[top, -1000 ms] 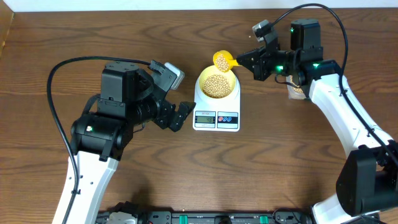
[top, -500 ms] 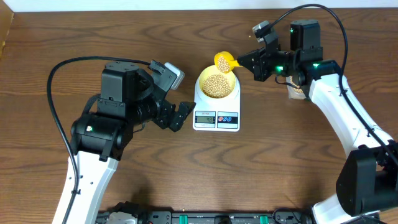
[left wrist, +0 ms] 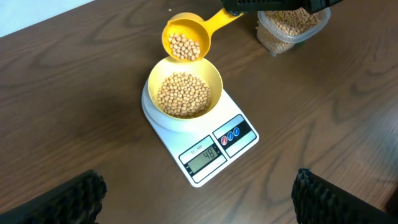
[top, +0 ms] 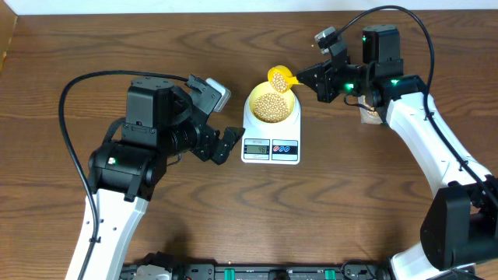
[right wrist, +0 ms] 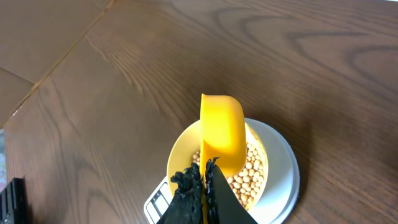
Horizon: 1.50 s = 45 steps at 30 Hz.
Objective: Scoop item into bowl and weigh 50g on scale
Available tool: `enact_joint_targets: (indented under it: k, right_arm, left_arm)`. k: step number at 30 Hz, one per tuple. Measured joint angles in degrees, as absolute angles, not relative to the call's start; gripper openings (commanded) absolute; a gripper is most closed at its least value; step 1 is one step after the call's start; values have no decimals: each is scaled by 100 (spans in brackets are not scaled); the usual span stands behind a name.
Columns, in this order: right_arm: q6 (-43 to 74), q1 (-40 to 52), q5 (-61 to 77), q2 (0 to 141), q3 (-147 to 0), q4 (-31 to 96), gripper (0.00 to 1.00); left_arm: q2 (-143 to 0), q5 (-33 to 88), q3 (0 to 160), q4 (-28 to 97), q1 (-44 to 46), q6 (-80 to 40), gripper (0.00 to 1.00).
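Note:
The pale yellow bowl [top: 271, 106] [left wrist: 184, 93] [right wrist: 180, 152] sits on the white scale [top: 271, 143] [left wrist: 219, 144] [right wrist: 281, 186], partly filled with tan beans [top: 271, 107] [left wrist: 183, 94] [right wrist: 252, 168]. My right gripper [top: 305, 78] [right wrist: 204, 169] is shut on the handle of a yellow scoop [top: 278, 77] [left wrist: 186, 39] [right wrist: 222, 127], which is tilted over the bowl's far rim with beans in it. To the left of the scale, my left gripper [top: 226, 145] [left wrist: 196, 193] stands open and holds nothing.
A clear tub of beans [left wrist: 288, 25] [top: 371, 113] stands behind the right arm, right of the scale. The scale's display [left wrist: 204, 155] faces the table's front.

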<state>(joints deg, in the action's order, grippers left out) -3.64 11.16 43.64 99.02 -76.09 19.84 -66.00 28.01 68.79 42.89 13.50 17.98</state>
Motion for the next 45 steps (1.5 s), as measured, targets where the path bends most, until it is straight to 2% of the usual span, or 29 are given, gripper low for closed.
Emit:
enact_joint_targets:
  k: [45]
  right_arm:
    - [-427, 1116, 4178, 9902, -7609, 2001, 1]
  left_arm:
    - [-6600, 2801, 6879, 4289, 1350, 1798, 98]
